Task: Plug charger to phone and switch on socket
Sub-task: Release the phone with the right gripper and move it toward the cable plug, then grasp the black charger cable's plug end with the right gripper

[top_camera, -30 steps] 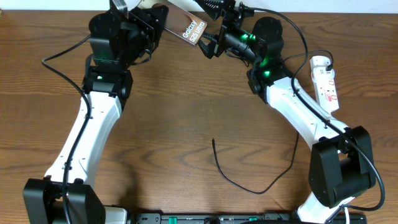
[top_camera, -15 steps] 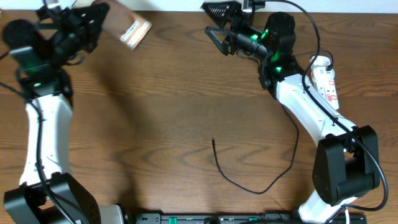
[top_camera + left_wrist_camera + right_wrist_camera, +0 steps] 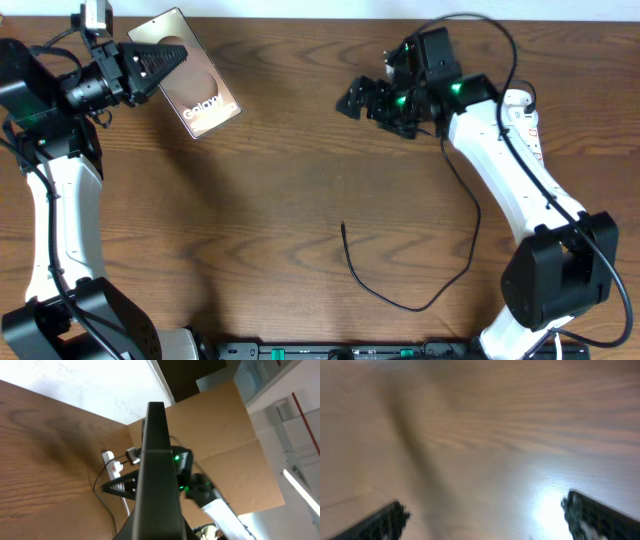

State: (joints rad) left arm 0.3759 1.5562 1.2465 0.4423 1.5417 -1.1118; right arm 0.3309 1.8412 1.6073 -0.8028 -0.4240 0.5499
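My left gripper [image 3: 160,62] is shut on one end of the phone [image 3: 198,92], a brown slab with white "Galaxy" lettering, and holds it above the table's far left. In the left wrist view the phone [image 3: 157,475] stands edge-on between the jaws. My right gripper [image 3: 363,100] is open and empty over the far middle of the table. In the blurred right wrist view its fingertips [image 3: 390,519] are spread wide over bare wood. The charger [image 3: 400,295], a thin black cable, lies near the front, with its plug tip [image 3: 343,228] free. The socket [image 3: 525,125] lies at the far right.
The right arm's thick black cables [image 3: 490,40] loop over the far right, next to the socket. A dark rail [image 3: 330,350] runs along the front edge. The cable's far end rises toward the right arm [image 3: 475,225].
My left arm has swung the phone left and toward the front, and its lettered face now shows upward. My right gripper has dropped from the far edge toward the table. The charger has not moved.
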